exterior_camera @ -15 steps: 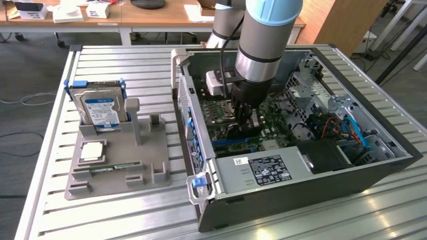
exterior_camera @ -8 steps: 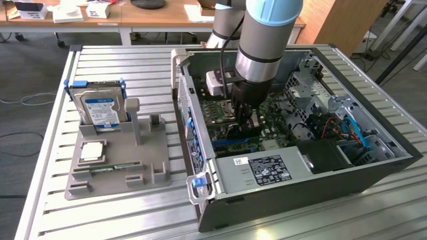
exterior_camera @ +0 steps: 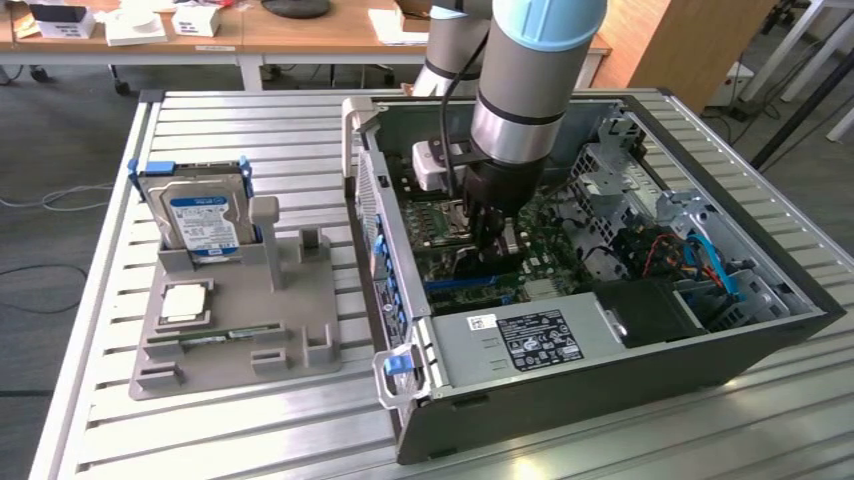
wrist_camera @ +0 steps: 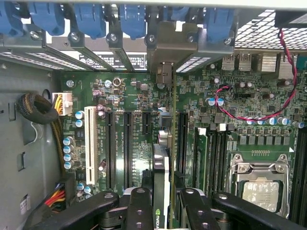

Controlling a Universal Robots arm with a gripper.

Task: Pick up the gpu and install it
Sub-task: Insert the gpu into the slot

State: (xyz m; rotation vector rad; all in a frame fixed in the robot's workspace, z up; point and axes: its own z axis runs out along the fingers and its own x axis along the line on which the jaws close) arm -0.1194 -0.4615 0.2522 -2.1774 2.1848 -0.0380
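The gpu point(wrist_camera: 161, 163) is a thin dark card seen edge-on, standing over the green motherboard point(wrist_camera: 129, 96) among its long black slots. Its silvery bracket point(wrist_camera: 165, 52) reaches the case's rear wall under the blue clips. My gripper point(wrist_camera: 163, 208) is shut on the card, with one black finger point(wrist_camera: 139, 206) on each side. In the exterior view the gripper point(exterior_camera: 491, 238) hangs deep inside the open computer case point(exterior_camera: 747, 330), and the dark card point(exterior_camera: 467, 264) shows just below it.
A grey holder point(exterior_camera: 287, 330) sits on the slatted table at the exterior view's left, carrying a silver hard drive point(exterior_camera: 200, 215), a processor point(exterior_camera: 184, 300) and a green memory stick point(exterior_camera: 220, 338). Inside the case are a power supply point(exterior_camera: 527, 340), a processor socket point(wrist_camera: 261, 184) and red wires point(wrist_camera: 249, 115).
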